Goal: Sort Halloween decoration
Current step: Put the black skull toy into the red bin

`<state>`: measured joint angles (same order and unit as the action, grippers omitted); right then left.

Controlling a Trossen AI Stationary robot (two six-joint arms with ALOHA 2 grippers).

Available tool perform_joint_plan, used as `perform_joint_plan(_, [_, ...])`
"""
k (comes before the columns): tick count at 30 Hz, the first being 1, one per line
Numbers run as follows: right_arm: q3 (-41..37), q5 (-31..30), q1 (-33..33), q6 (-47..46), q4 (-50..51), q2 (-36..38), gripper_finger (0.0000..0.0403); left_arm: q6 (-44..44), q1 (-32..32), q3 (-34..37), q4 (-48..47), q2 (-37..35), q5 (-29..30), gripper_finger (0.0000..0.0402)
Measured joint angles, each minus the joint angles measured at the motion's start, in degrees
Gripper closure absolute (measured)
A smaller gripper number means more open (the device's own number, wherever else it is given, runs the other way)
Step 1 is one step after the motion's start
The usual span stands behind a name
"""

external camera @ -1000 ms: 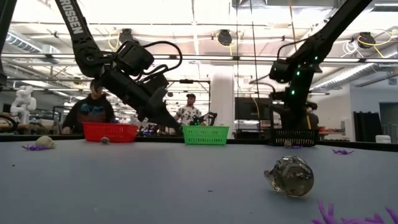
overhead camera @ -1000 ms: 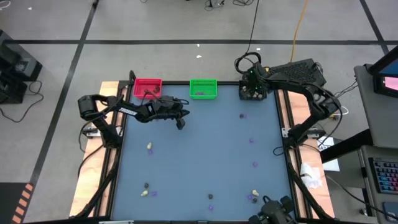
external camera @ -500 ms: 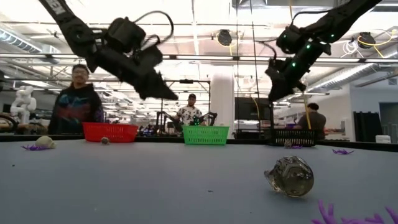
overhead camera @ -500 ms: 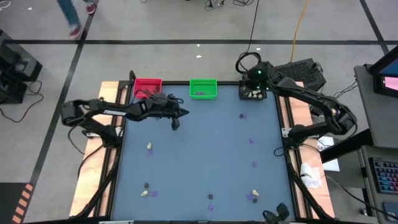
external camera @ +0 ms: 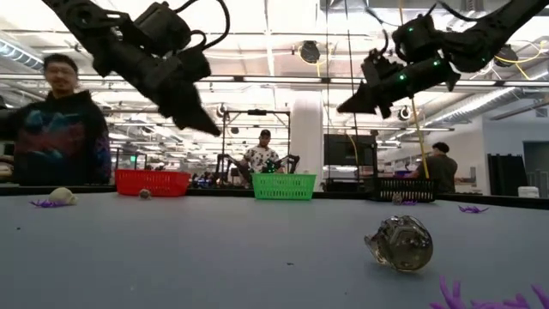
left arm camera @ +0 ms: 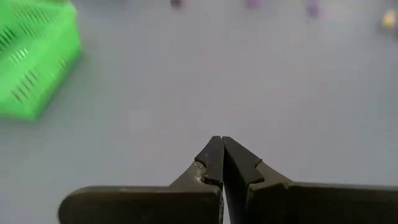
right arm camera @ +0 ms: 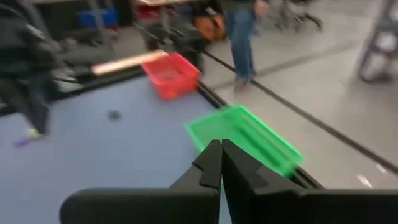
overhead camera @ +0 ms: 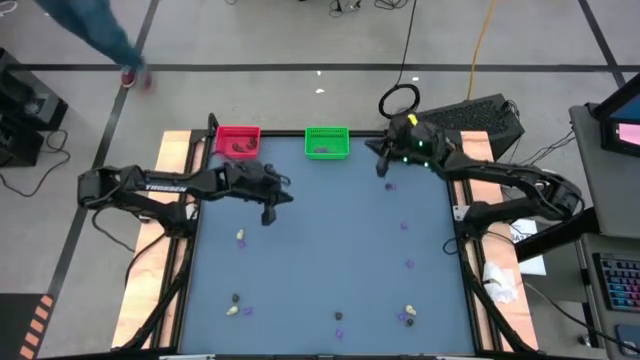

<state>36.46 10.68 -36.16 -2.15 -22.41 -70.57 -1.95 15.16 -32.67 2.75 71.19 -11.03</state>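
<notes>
Left tool (overhead camera: pixel 268 214) is hanging closed and empty above the blue-grey table (overhead camera: pixel 320 260), its fingertips (left arm camera: pixel 217 149) pressed together, clear of the surface in the low view (external camera: pixel 206 127). It is sitting in from the left edge, just in front of the red rectangular plastic bin (overhead camera: pixel 238 141), with bare table all round it. Right tool (overhead camera: pixel 379 168) is also closed and holding nothing, tips (right arm camera: pixel 219 152) meeting, raised high over the far right part of the table (external camera: pixel 347 107), between the green rectangular slotted bin (overhead camera: pixel 327 142) and the far right corner.

Both bins are standing along the far edge; the red one is showing dark lumps inside, the green one's contents cannot be told. A black bin (external camera: pixel 406 189) is showing only in the low view, at the far right.

Halloween decoration is lying scattered: purple flat bits (overhead camera: pixel 405 225) down the right side, a cream-white lump (overhead camera: pixel 241 236) near the left tool, more cream, dark and purple pieces along the near edge (overhead camera: pixel 339 317). A dark rounded lump (external camera: pixel 399 242) is sitting close to the low camera. The middle of the table is open.

Left arm (overhead camera: pixel 150 185) is stretching low and nearly straight in from the left side. Right arm (overhead camera: pixel 500 180) is reaching from the right, bent at the elbow, wrist angled down. A person (external camera: pixel 56 129) is standing behind the table on the left.
</notes>
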Motion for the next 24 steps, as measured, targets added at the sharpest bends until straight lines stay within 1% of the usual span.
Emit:
perform_joint_plan(2, [-1.63, 0.02, 2.55, 0.89, -3.87, 0.00, 0.0401, 0.66, -3.14, 0.00, -3.94, -0.09, 3.08, 0.0402])
perform_joint_plan(4, [-2.43, 0.01, 5.01, 2.66, -5.08, -0.02, 0.0401, 2.90, -6.27, 0.00, -7.64, -0.11, 5.53, 0.0402])
perform_joint_plan(7, [-2.46, 0.00, 7.46, 7.55, -5.30, -0.02, 0.0402, 7.76, -11.31, -0.04, -12.32, -0.15, 6.63, 0.0402])
perform_joint_plan(10, [-2.46, -0.02, 8.67, 9.14, -6.60, -0.02, 0.0402, 13.27, -16.64, -1.80, -21.26, -0.12, 6.66, 0.0402])
perform_joint_plan(14, [-2.44, -0.11, 9.50, 9.29, -8.25, 0.02, 0.0402, 24.00, -23.84, -4.89, -30.67, -0.15, 7.97, 0.0402])
perform_joint_plan(18, [-2.44, -0.09, 9.68, 9.31, -8.23, -0.02, 0.0402, 35.63, -31.45, -8.36, -38.79, -0.15, 8.05, 0.0402])
perform_joint_plan(24, [-2.44, -0.11, 9.65, 8.94, -7.97, -0.02, 0.0402, 50.66, -42.62, -12.10, -46.99, -0.15, 8.24, 0.0402])
